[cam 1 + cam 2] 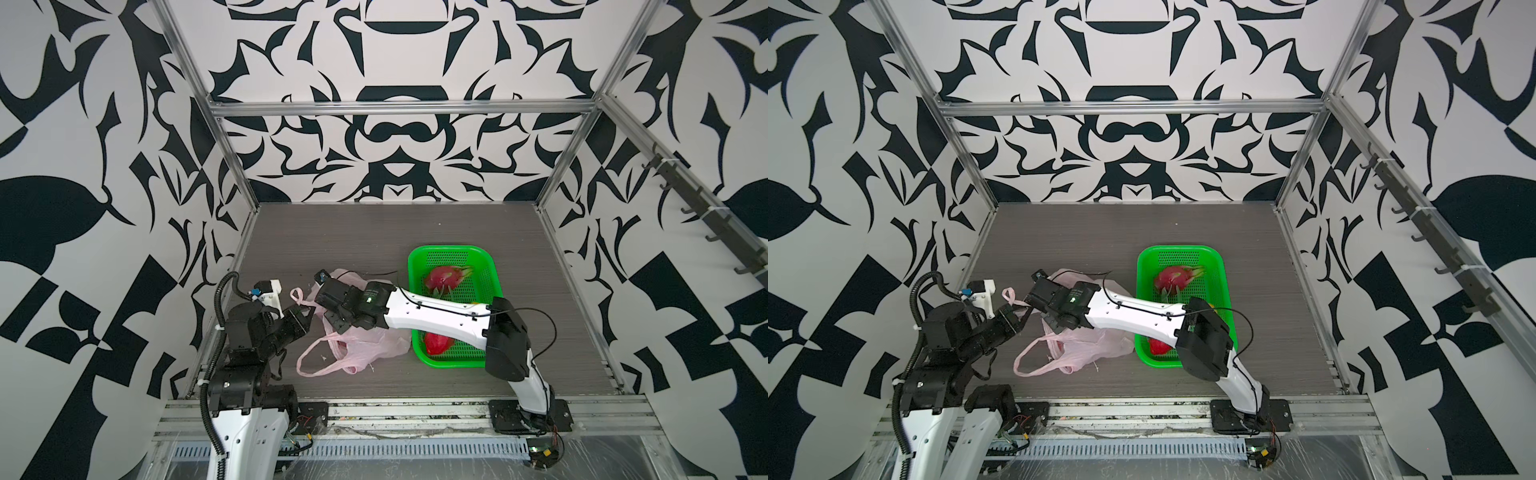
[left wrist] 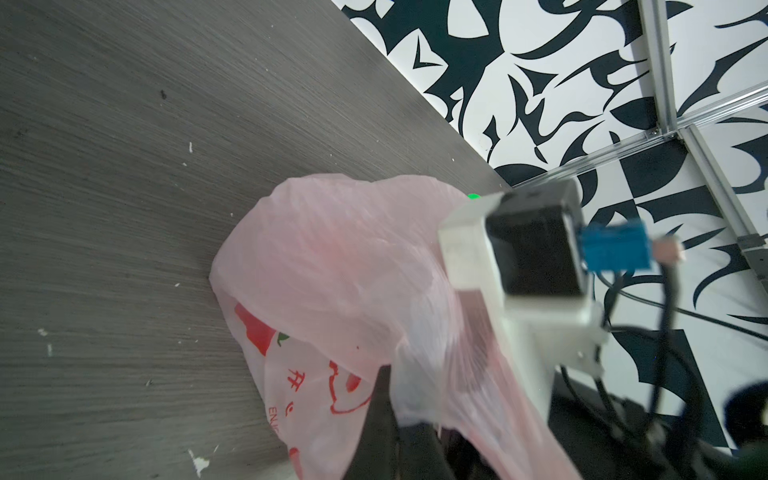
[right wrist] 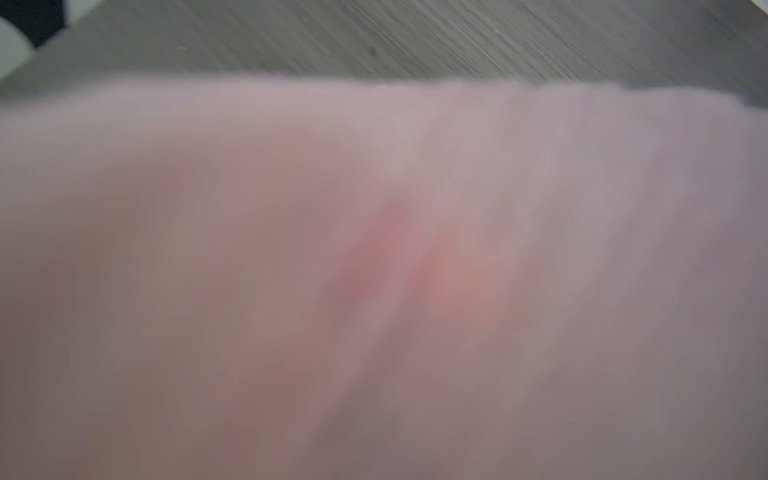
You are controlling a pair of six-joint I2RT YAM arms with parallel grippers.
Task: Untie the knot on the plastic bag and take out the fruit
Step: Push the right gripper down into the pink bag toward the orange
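1. Now our left claw (image 1: pixel 306 312) is clamped on a handle of the thin translucent pink plastic bag (image 1: pixel 374 345).
2. Our right claw (image 1: pixel 336 321) dips into the bag; plastic hides its jaws, so we cannot tell their state.
3. Remaining fruit, we judge, lies just below it; two magenta dragon fruits sit in the green perforated basket (image 1: pixel 449 248).

Grey wood-grain worktop (image 1: pixel 332 232), crumpled pink plastic bag (image 1: pixel 365 347) lying towards its front, green perforated basket (image 1: pixel 449 249) resting just beside the bag, on the right in both top views.
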